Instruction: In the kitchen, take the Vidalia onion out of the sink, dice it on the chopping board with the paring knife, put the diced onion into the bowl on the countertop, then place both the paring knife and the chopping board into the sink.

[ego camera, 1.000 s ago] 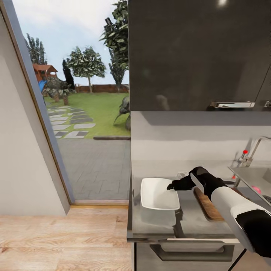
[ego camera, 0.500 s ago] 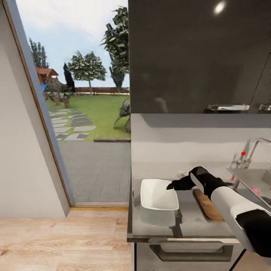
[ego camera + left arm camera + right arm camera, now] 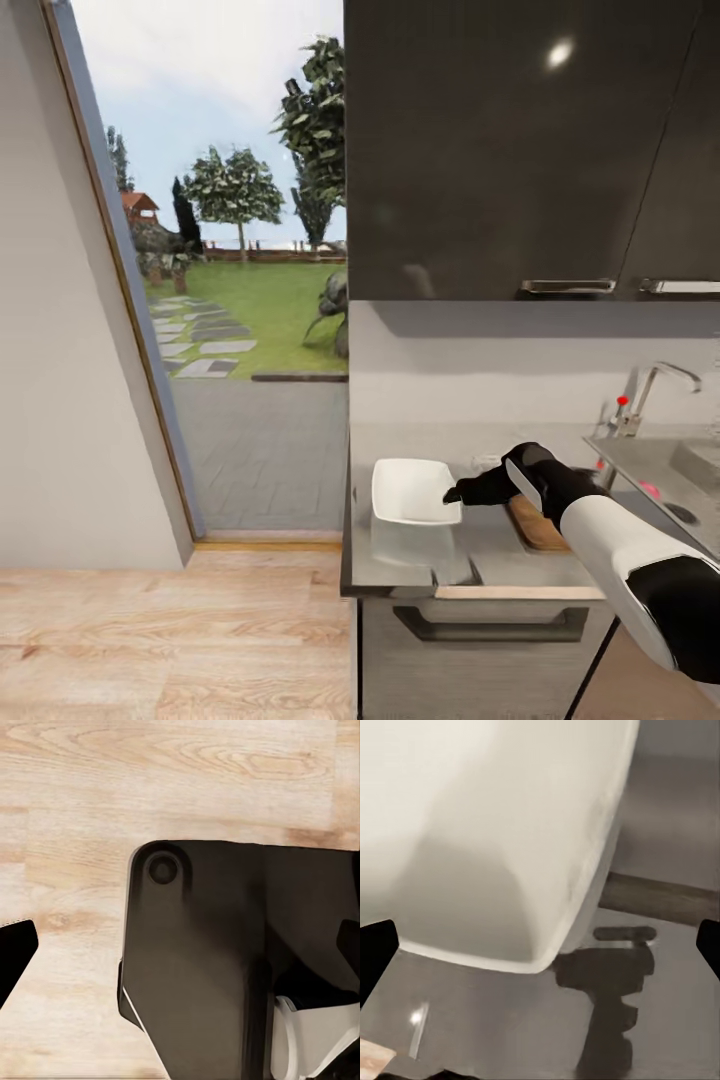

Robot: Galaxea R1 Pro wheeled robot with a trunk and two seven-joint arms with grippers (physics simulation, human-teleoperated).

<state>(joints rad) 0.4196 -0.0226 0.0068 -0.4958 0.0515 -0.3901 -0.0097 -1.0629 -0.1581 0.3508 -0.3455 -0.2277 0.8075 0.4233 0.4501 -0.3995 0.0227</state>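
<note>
The white bowl [image 3: 415, 492] sits on the grey countertop [image 3: 500, 562] near its left end. My right gripper [image 3: 458, 493] hovers open at the bowl's right rim, and the bowl's corner [image 3: 510, 870] lies between its spread fingertips [image 3: 376, 951]. Behind my right forearm lies the brown chopping board [image 3: 533, 527], partly covered. Farther right is the sink [image 3: 655, 462], with the small pink Vidalia onion [image 3: 650, 490] in it. The paring knife is hidden. My left gripper [image 3: 180, 945] is open, held over the robot's dark base and the wood floor.
An angular chrome tap [image 3: 645, 390] with a red knob [image 3: 622, 401] stands behind the sink. Dark wall cabinets [image 3: 520, 150] hang above the worktop. A glass door [image 3: 240, 300] to the garden is on the left, with pale wood floor [image 3: 170, 630] in front.
The camera has pulled back: bowl, board and sink look smaller and sit further left. My right arm keeps the same pose over the bowl's rim.
</note>
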